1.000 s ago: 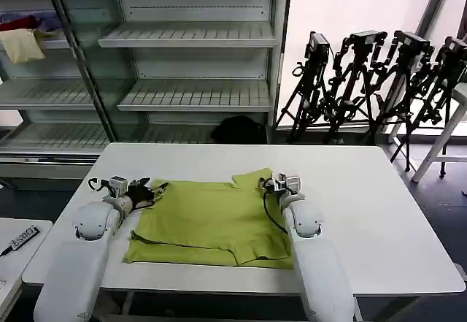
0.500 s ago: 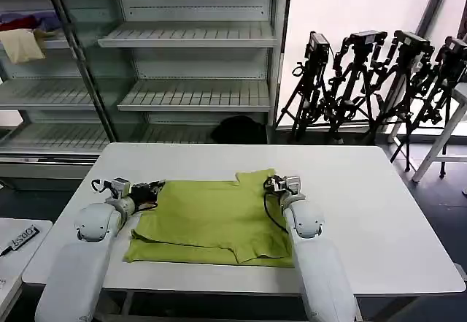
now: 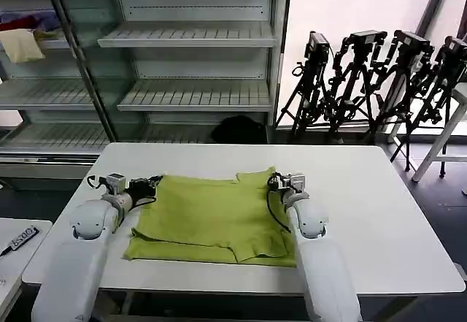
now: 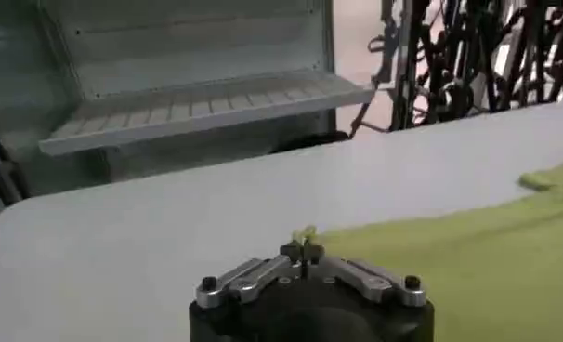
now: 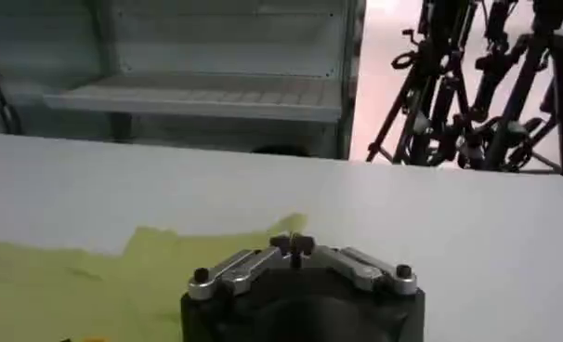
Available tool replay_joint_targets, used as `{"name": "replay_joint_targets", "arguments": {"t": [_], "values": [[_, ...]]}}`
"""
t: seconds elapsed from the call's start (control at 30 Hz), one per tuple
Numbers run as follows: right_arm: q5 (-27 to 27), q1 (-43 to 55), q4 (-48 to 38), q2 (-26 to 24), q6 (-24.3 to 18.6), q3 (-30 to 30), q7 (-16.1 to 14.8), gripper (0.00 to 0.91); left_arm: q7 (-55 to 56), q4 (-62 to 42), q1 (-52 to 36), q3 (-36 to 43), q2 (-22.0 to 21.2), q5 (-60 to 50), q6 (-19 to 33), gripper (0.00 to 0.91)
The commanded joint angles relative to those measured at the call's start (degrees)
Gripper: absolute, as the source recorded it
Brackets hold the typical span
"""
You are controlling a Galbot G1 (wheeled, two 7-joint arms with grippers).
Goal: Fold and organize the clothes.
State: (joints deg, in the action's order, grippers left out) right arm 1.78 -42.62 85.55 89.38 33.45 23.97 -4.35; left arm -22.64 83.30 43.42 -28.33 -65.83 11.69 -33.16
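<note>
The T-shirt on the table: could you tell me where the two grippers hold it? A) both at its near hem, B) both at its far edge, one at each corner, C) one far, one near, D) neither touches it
B: the left gripper and right gripper each pinch a far corner of the T-shirt, fingers closed on cloth in both wrist views.

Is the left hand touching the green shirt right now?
Touching. In the left wrist view the left hand is shut on a bit of the green shirt, a scrap of fabric poking up between its fingertips.

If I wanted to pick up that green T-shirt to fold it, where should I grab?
Probably the two far corners of the T-shirt, one per side, coming in low from the near edge. It lies flat, so only edges offer a pinch. The left hand and right hand are shut there.
</note>
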Motion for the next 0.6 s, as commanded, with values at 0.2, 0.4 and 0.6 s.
{"name": "replay_joint_targets", "arguments": {"t": [0.2,0.4,0.6], "values": [[4.1,-5.8,11.3,-1.8,0.0,-0.1,0.2,0.0,0.1,7.4,5.4,-2.9,0.9,5.1,0.1,0.0],[4.8,-15.0,19.6,-2.8,0.0,0.1,-0.3,0.0,-1.0,12.7,12.2,-6.1,1.9,7.1,0.1,0.0],[5.9,-23.1,25.4,-3.5,0.0,0.8,-0.8,0.0,-2.1,15.3,17.6,-9.2,2.9,8.6,0.3,0.0]]}}
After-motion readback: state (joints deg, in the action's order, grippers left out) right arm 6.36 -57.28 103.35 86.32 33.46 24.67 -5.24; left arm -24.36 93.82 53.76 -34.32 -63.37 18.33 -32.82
